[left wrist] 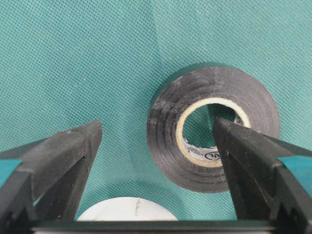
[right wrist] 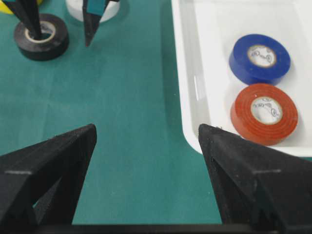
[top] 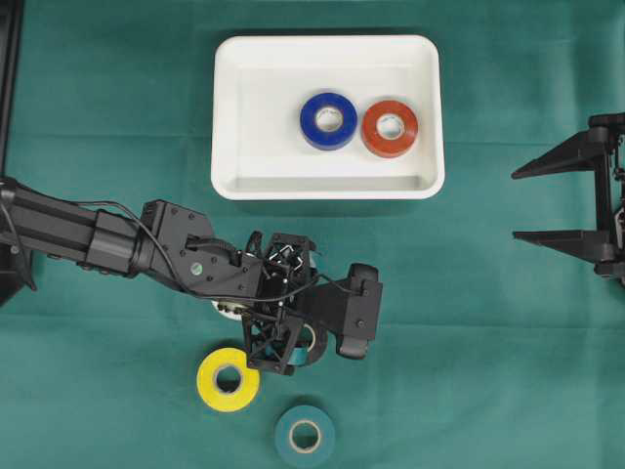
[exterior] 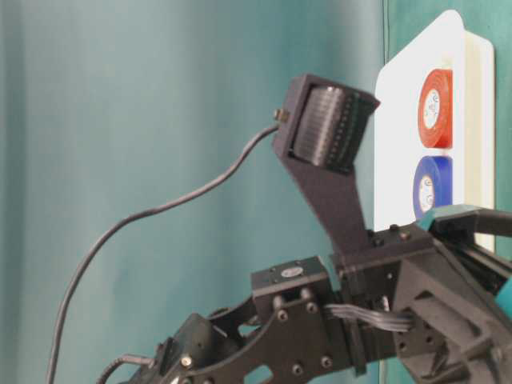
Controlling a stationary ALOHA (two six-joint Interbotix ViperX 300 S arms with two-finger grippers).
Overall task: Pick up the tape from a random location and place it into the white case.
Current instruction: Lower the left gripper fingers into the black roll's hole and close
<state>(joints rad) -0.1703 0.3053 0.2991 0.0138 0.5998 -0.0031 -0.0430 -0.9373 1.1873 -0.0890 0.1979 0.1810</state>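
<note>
Now, grasp the black tape roll (left wrist: 213, 127) cleanly. Left gripper (left wrist: 157, 141) spread wide, nothing held: one fingertip already over the roll's cardboard core, the other out on the green cloth (top: 508, 371) beside it. Lower straight down so the inner finger drops into the hole and the outer one clears the roll's wall, then close on that wall alone. Keep off the small white tape roll (left wrist: 127, 209) lying close behind the fingers, and away from the yellow roll (top: 228, 378) and the teal roll (top: 305, 436) nearby. White case (top: 227, 117) well apart, further up the table, with a blue roll (top: 328, 120) and a red roll (top: 390, 128) lying flat inside. Right gripper (right wrist: 147, 141) parked off to the side, also splayed and empty.
</note>
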